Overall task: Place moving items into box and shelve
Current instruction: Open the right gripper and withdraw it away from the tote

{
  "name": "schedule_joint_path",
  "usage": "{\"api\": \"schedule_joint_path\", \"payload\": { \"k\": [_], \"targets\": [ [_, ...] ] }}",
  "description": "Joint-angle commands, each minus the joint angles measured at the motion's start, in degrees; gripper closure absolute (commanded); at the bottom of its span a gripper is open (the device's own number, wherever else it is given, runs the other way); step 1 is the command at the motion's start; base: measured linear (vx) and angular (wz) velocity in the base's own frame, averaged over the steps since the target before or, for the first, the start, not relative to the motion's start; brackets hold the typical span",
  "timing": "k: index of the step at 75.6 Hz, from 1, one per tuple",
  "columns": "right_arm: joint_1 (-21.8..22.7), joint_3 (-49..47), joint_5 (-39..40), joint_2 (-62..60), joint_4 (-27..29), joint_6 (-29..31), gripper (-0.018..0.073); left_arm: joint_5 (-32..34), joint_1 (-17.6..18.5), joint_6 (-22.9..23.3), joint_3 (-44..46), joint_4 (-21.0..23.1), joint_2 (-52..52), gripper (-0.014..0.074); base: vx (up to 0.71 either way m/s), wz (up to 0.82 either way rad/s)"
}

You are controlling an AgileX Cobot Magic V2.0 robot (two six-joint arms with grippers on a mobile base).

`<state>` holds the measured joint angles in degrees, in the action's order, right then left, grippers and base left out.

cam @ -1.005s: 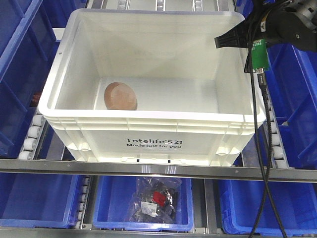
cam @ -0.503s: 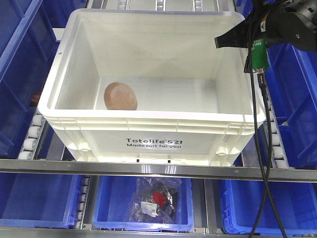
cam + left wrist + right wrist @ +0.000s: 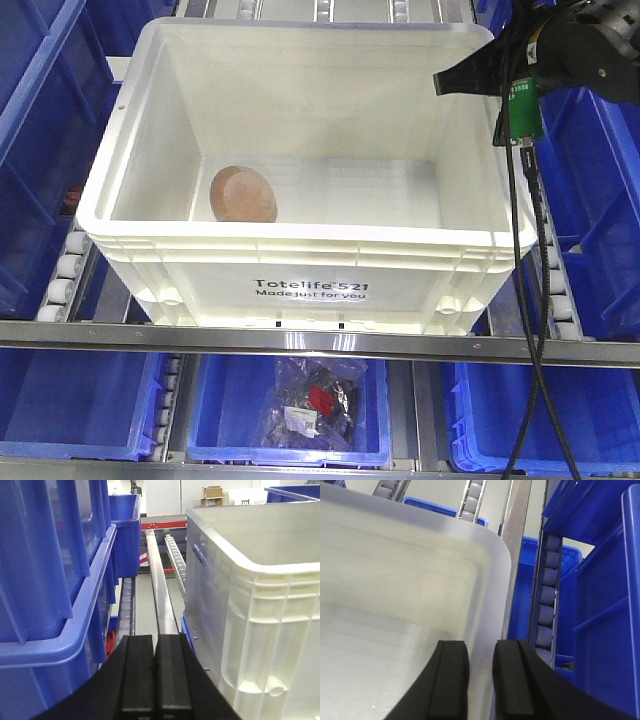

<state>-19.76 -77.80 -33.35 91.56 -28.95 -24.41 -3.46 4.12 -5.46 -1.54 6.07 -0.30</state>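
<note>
Ball point(image 3: 243, 194) sits inside the white box point(image 3: 300, 262), front-left. Left gripper point(image 3: 154, 677) is pinched closed and empty beside the box's left wall; right gripper point(image 3: 480, 680), slightly parted, straddles the right rim. Looks like shelving's next: grab and push.

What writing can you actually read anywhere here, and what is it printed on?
"Totelife 521": black print on the front wall of the white crate.
"Made just for you": smaller line directly beneath it.
Green tag on the arm by the crate's right rim: print too small to read.
Bagged item in the blue bin below: label unreadable.
</note>
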Motion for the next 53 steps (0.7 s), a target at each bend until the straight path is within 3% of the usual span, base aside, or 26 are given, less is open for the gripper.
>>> {"api": "schedule_joint_path", "payload": {
  "k": [1,11,36,53],
  "targets": [
    [-0.11,-2.03,2.16,-3.25,-0.84,-1.69,0.0332,4.70,-0.05,0.67,-1.93,0.52,-1.18,0.0603,0.00,0.00],
    [-0.11,-2.03,-1.02,-5.37,-0.64,-4.94,0.0332,4.70,-0.05,0.67,-1.93,0.52,-1.18,0.0603,0.00,0.00],
    [-0.16,-1.36,-9.31,-10.42,0.30,-3.62,0.0332,4.70,-0.05,0.67,-1.93,0.52,-1.18,0.0602,0.00,0.00],
    [-0.16,9.58,-5.67,-17.35,4.41,-3.68,0.0332,4.70,-0.05,0.67,-1.93,0.52,-1.18,0.0602,0.00,0.00]
  ]
}}
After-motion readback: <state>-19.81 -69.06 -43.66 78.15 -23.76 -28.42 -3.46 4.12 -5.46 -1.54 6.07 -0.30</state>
